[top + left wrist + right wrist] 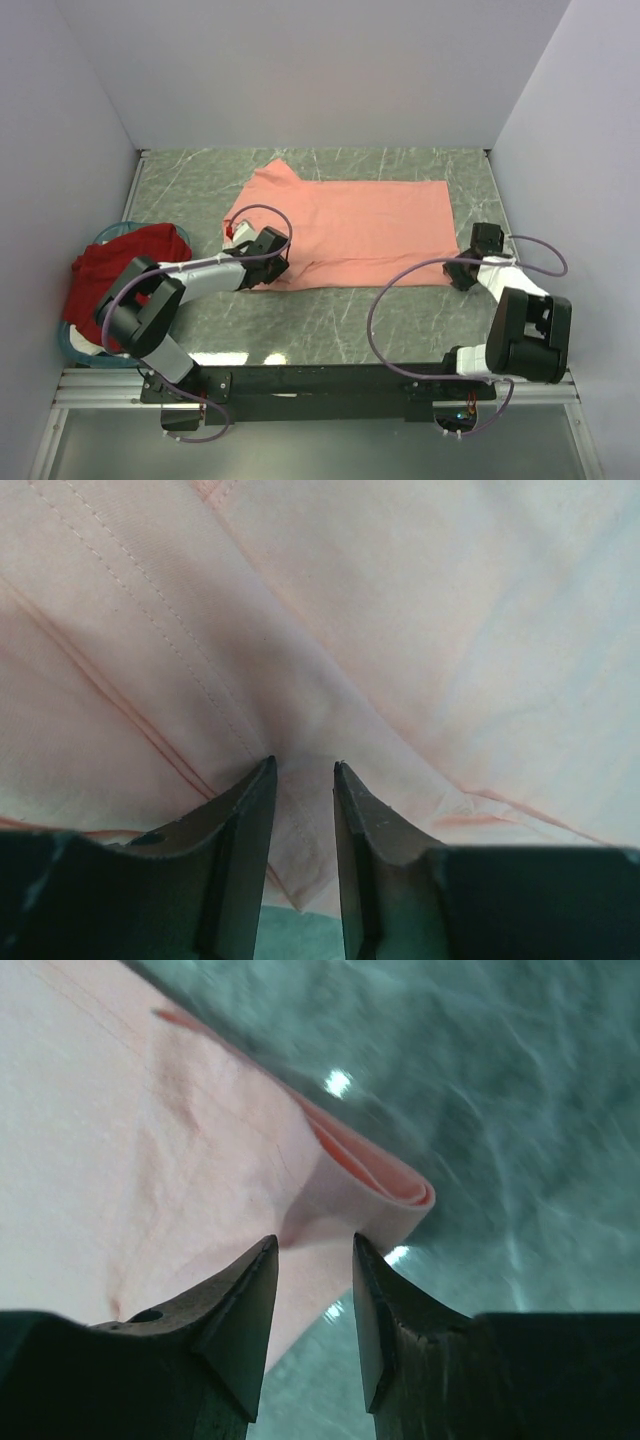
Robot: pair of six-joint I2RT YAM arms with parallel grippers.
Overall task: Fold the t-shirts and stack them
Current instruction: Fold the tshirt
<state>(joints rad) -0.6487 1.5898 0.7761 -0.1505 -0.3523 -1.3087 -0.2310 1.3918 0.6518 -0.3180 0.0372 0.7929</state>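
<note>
So the pink shirt (360,225) is lying spread out pretty flat in the middle of the green marble-look table (330,330), with one sleeve poking off toward the far left. The left gripper (280,262) is down on the shirt's near-left edge. In its wrist view the fingers (245,820) are parted around a pucker of pink cloth, with a stitched seam running right into the gap. The right gripper (458,274) is at the near-right corner, and it's partly open too. Its wrist view shows the corner doubled over into a little loop, and the cloth goes in between the fingers (240,1310).

The red shirt (125,260) is way off on the left, heaped in a teal basket (72,346) and spilling over the rim. The left arm's elbow sits right over part of it, so you can't see the whole pile. A purple cable (262,211) loops over the pink shirt's left side. Another purple cable (375,310) arcs over bare table near the right arm. Plain pale walls (320,70) box in the far side and both ends.
</note>
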